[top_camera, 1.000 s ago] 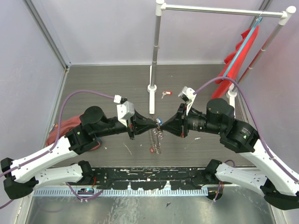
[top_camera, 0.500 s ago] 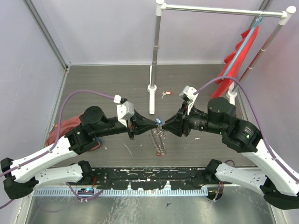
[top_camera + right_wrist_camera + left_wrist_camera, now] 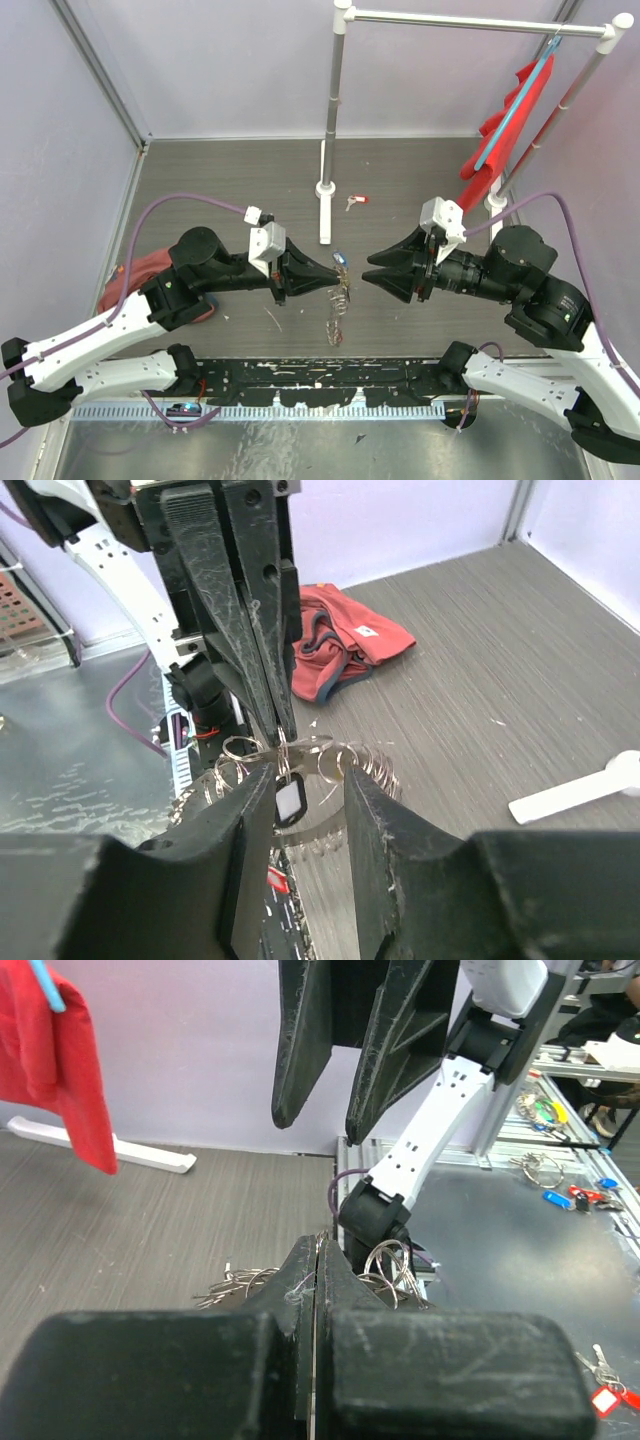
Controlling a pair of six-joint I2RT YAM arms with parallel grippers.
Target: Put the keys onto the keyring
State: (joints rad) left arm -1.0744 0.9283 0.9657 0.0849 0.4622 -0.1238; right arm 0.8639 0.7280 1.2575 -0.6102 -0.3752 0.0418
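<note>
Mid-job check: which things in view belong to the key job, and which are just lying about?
Job:
- keyring, pinched in the shut left gripper
- right gripper, open
- loose red-tagged key

Lying about:
- red cloth
- rack
- hanging red garment

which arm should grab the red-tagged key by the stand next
Right, most likely. The right hand is open and empty, and the red-tagged key lies on its side of the stand post. The left hand is shut on the keyring and would have to let go first.
</note>
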